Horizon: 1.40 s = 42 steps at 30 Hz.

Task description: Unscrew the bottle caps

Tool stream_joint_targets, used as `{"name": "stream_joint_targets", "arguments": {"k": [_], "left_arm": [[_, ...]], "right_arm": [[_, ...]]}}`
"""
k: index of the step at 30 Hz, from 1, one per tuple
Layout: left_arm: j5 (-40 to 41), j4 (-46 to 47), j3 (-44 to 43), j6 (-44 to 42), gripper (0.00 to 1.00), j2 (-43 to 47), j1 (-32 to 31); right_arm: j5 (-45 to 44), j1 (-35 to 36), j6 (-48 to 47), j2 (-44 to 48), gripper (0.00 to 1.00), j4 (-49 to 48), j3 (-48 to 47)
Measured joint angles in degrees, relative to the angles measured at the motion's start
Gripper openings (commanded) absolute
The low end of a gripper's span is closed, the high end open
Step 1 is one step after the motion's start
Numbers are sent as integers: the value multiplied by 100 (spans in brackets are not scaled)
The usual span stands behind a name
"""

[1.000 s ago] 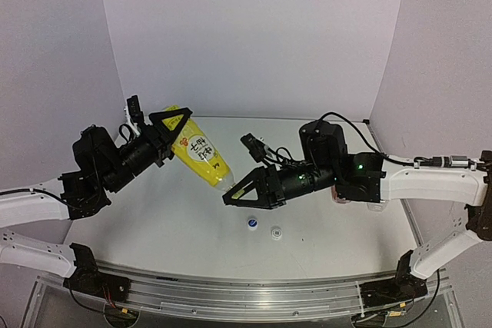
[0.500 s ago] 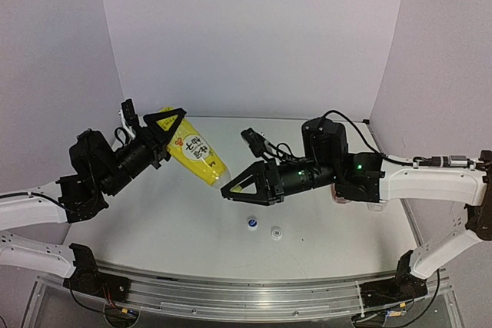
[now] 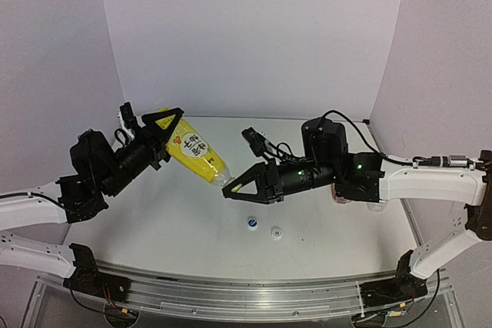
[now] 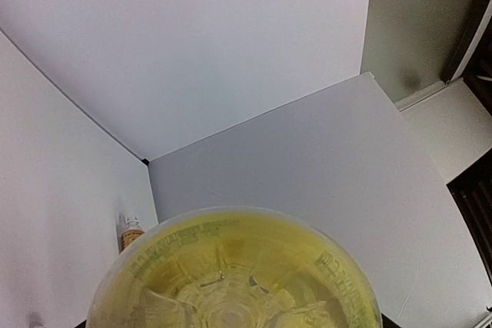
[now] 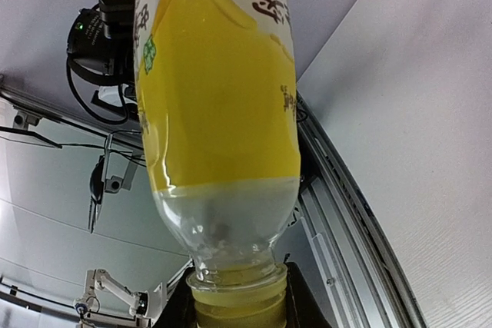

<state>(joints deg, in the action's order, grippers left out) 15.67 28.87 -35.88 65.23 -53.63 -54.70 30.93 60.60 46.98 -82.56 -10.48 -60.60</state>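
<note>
Clamping one yellow bottle (image 3: pixel 194 155): left gripper (image 3: pixel 171 130) on body, right gripper (image 3: pixel 228 189) on cap (image 5: pixel 234 306); two loose caps (image 3: pixel 251 223) (image 3: pixel 276 232).

Soft, even light, faint shadows; yellow bottle (image 4: pixel 234 274) low in left wrist view, seemingly blurred

One yellow bottle (image 3: pixel 196 155); one amber bottle (image 4: pixel 131 232); two loose caps: blue cap (image 3: pixel 251 223), white cap (image 3: pixel 276 232).
</note>
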Motion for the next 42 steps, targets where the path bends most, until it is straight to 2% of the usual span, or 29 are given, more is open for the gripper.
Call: {"name": "stream_joint_targets", "arguments": {"k": [3,5,15,18,23,28,29,30,32,35,38,42], "left_arm": [[89,-218,-50,121,0,-7,0],[198,-697,-230,285,0,-73,-2],[939,-4284,-2054,1739,0,-1243,40],[1072,-5224,-2412,2144,0,-1609,49],[1218,-6650,-2941,2920,0,-2180,42],[1320,-7378,-3177,3610,0,-2506,64],[1323,-7437,-3178,3704,0,-2532,70],[1322,-7481,-3178,3780,0,-2547,72],[1307,-7527,-3178,3890,0,-2553,69],[1288,-7492,-3174,3938,0,-2547,66],[1253,-7111,-3086,3920,0,-2431,45],[1237,-6205,-2574,3489,0,-1963,23]], "right_arm": [[-86,-2,-78,0,5,66,0],[-244,-4,-251,0,0,245,-13],[-1886,135,-1964,-418,0,2238,-910],[-2810,428,-2692,-793,0,2834,-1256],[-4829,1088,-3839,-1517,0,3459,-1761],[-6615,1507,-4708,-2197,1,3623,-2111],[-6818,1549,-4803,-2279,4,3627,-2142],[-6960,1577,-4871,-2331,12,3628,-2158],[-7105,1604,-4943,-2359,34,3630,-2162],[-6963,1605,-4927,-2285,86,3664,-2144],[-6484,1596,-4728,-1983,89,3706,-1983],[-5761,1606,-4345,-1175,91,3724,-1696]]}}
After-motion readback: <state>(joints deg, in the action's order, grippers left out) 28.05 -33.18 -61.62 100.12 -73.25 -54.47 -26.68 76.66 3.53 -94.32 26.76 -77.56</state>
